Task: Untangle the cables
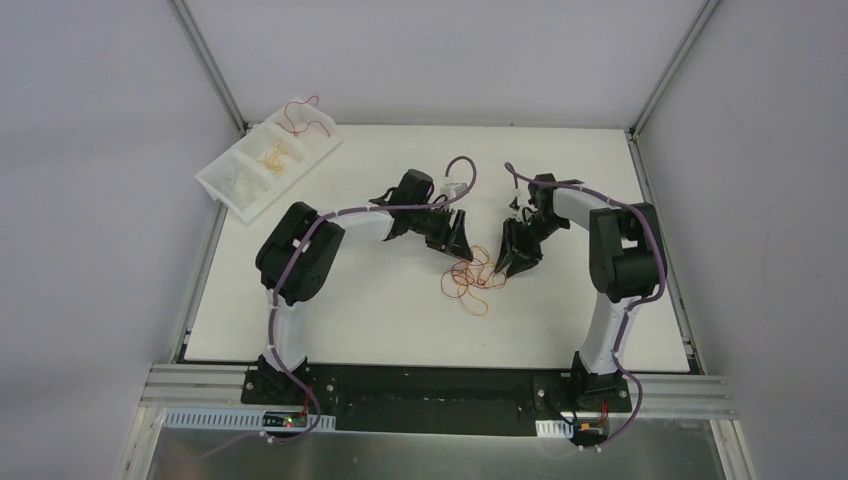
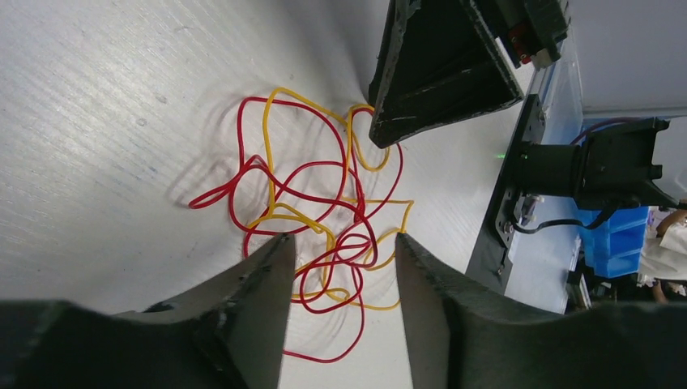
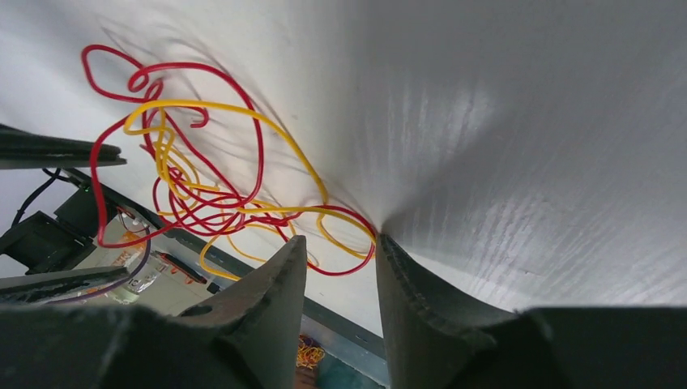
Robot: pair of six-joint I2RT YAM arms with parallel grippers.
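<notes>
Where the two arms meet at mid-table, a small curly tangle of hair-thin red, orange and yellow cables (image 1: 471, 280) lies flat on the white tabletop (image 1: 340, 320), directly between the two end effectors.

Obs. 1: the left gripper (image 2: 344, 243) has its black fingers apart, tips low at one edge of the tangle. Several red and yellow loops lie inside the gap between them and are not pinched.

Obs. 2: the right gripper (image 3: 339, 243) has its fingers apart too, with a narrower gap, tips close to the tabletop on the opposite side of the tangle. A red loop and a yellow loop curve across just beyond the tips. I cannot tell whether they touch the fingers.

Obs. 3: a white three-compartment plastic tray (image 1: 232, 190) sits at the far left corner, well apart from the tangle. A loose red wire (image 1: 300, 114) lies in its farthest compartment and a pale yellow coil (image 1: 272, 155) in the middle one.
</notes>
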